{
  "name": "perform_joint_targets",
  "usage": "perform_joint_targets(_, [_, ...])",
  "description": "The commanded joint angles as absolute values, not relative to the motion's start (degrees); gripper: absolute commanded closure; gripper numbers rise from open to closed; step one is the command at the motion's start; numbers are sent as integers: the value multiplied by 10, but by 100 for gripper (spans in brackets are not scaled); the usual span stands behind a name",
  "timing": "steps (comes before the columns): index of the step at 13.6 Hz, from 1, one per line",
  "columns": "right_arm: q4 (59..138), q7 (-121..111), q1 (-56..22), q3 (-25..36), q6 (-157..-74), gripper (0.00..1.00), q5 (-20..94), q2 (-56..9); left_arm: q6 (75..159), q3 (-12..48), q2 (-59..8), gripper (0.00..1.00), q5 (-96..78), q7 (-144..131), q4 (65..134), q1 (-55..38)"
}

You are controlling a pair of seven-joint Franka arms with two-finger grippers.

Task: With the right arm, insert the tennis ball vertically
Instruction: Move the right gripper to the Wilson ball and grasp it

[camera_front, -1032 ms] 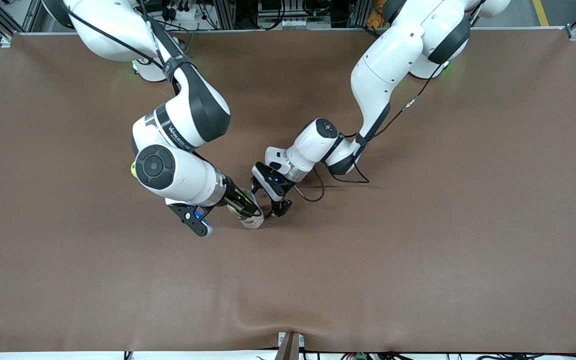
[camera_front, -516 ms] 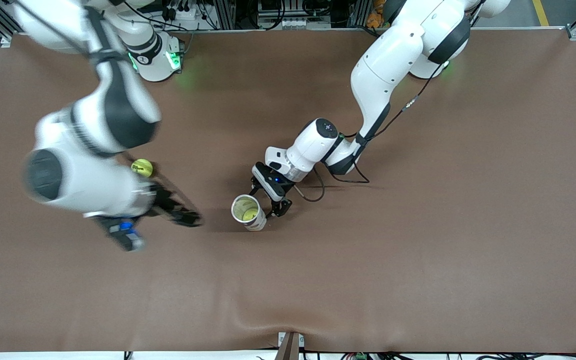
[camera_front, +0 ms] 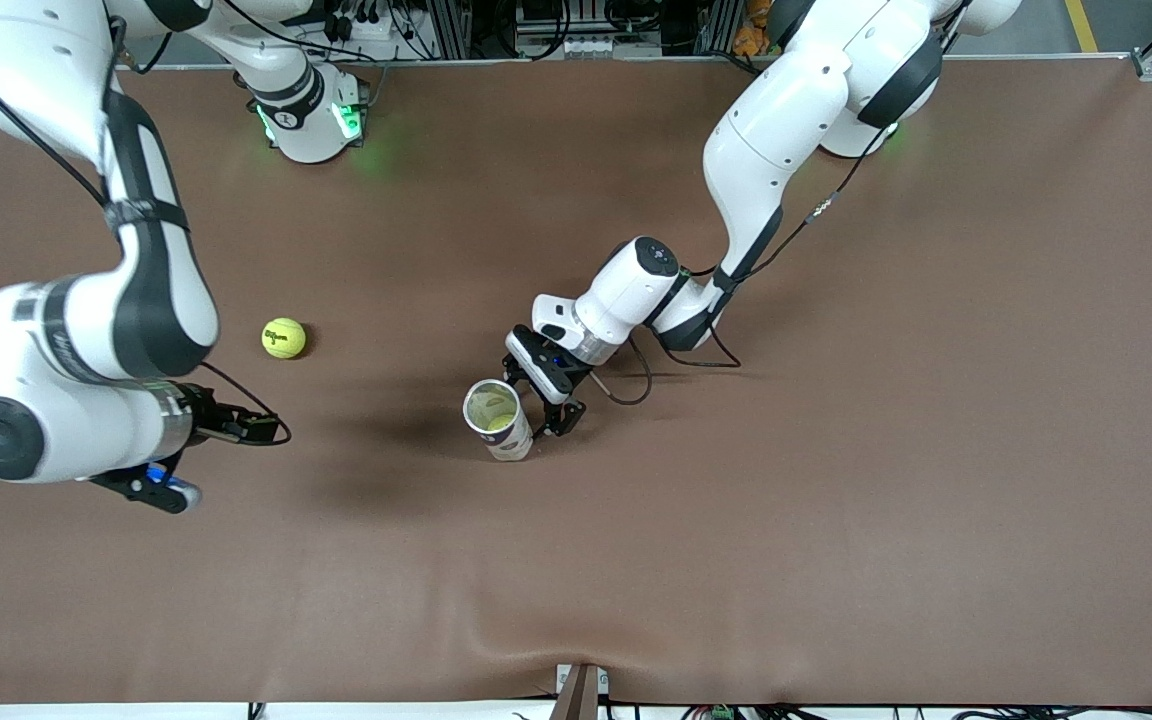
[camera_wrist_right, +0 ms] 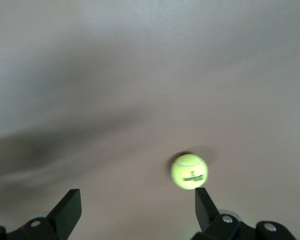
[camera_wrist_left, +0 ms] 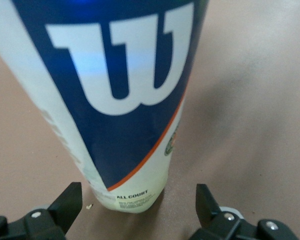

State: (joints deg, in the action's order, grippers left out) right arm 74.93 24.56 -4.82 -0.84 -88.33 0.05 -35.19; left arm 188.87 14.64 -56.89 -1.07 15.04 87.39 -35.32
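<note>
A yellow tennis ball (camera_front: 283,337) (camera_wrist_right: 189,171) lies loose on the brown table toward the right arm's end. My right gripper (camera_front: 264,429) (camera_wrist_right: 137,197) hangs open and empty over the bare table a short way from that ball. A white and blue tube-shaped ball can (camera_front: 498,420) (camera_wrist_left: 120,100) stands upright mid-table with its mouth open, and a second tennis ball (camera_front: 498,424) shows inside it. My left gripper (camera_front: 556,415) (camera_wrist_left: 138,194) sits low beside the can's base. It is open, its fingertips (camera_wrist_left: 70,197) clear of the can on either side.
The brown mat (camera_front: 836,480) covers the whole table and has a raised fold at its front edge (camera_front: 576,655). A black cable (camera_front: 636,375) loops on the table by the left wrist. The right arm's base (camera_front: 311,115) stands at the table's back edge.
My right arm has swung away from over the can toward its own end of the table. The can's mouth and the ball inside it are now uncovered. The left arm has not moved.
</note>
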Motion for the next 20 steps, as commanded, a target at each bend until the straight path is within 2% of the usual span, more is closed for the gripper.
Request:
perform_joint_targets(1, [880,206,-16,-17,-949,0,-16,-305,1898,147,-565,0,-9,153,876,-352])
perform_joint_targets(3, [978,204,-3,-17,-1011,0,-16,-268,1898,147,-569,0,-6,153,872,-352])
perform_joint_targets(9, [1139,206,0,-18,-1106,0,-15,-210,1898,142,-583,0,-5,153,849,-356])
perform_joint_targets(17, [1240,206,-10,-18,-1198,0,-14,-202,1898,141,-603,0,-5,153,816,-360])
perform_joint_targets(18, [1241,206,-11,-18,-1208,18,-14,-203,1898,141,-603,0,-5,153,813,-359])
perform_joint_targets(19, [1238,206,-10,-18,-1207,51,-14,-204,1898,141,-606,0,-5,152,809,-360])
perform_joint_targets(20, [1238,206,-10,-18,-1208,78,-13,-202,1898,141,-611,0,-5,152,801,-360])
